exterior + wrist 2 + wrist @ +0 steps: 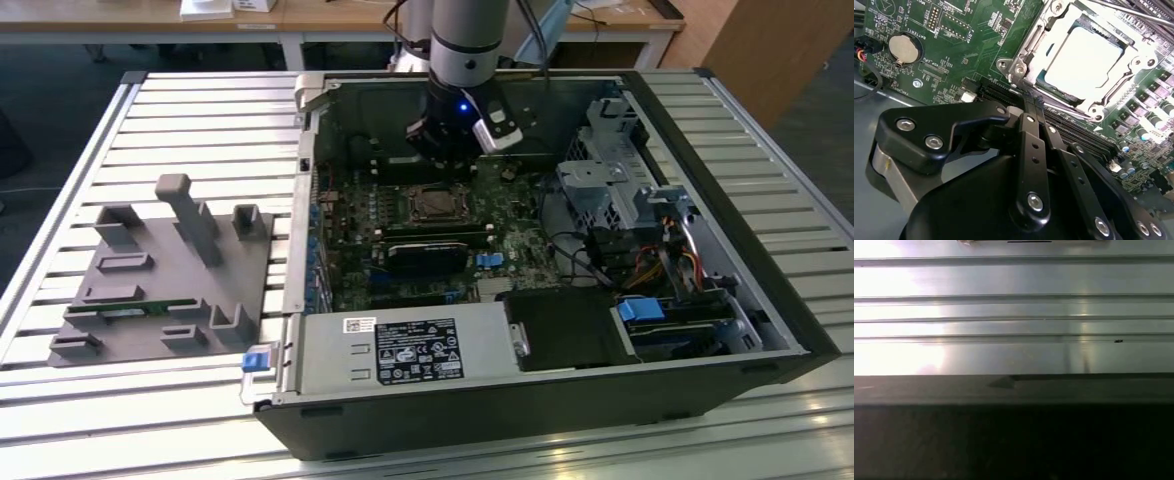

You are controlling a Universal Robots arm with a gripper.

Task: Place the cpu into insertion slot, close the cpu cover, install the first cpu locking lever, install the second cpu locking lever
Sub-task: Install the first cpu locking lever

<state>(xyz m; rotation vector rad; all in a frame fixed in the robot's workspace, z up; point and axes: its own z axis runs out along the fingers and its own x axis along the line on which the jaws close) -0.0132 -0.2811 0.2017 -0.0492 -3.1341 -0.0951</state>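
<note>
Sitting in the insertion slot: one cpu, cover shut.

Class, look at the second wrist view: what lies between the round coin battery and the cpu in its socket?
In the second wrist view, green motherboard with small components, then the silver cpu cover frame edge, lies between the coin battery and the cpu.

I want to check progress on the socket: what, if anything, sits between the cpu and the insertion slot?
Nothing visible does. In the second wrist view the cpu already lies in the insertion slot, with the cpu cover down around it. The gripper is beside the socket, over the long black slots.
</note>
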